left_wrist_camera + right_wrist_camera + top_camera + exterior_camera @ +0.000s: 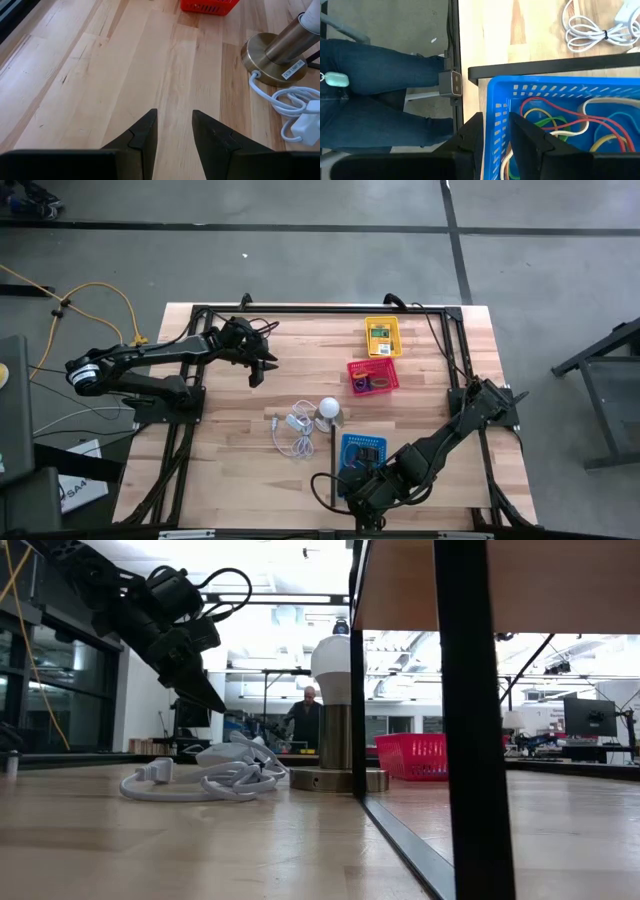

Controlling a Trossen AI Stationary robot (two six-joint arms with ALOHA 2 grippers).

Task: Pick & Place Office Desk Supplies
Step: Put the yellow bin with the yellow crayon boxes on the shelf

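Rubber bands [560, 122], red, green, yellow and white, lie tangled in the blue basket [497, 100]; we judge them light, limp and snag-prone, best pinched at one raised loop. Right gripper [495, 137] straddles the basket's wall, fingers parted, apparently empty. Left gripper [174, 131] hovers released over bare table [100, 75]. The lamp base's label [292, 70] is partly readable.

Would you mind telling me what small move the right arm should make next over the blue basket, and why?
Probably a short lift straight up. The right claw straddles the rim of the blue basket, its fingers parted and apparently empty, with coloured rubber bands lying inside, so a drop looks done. Rising first should clear the rim. The left claw waits open above bare table.
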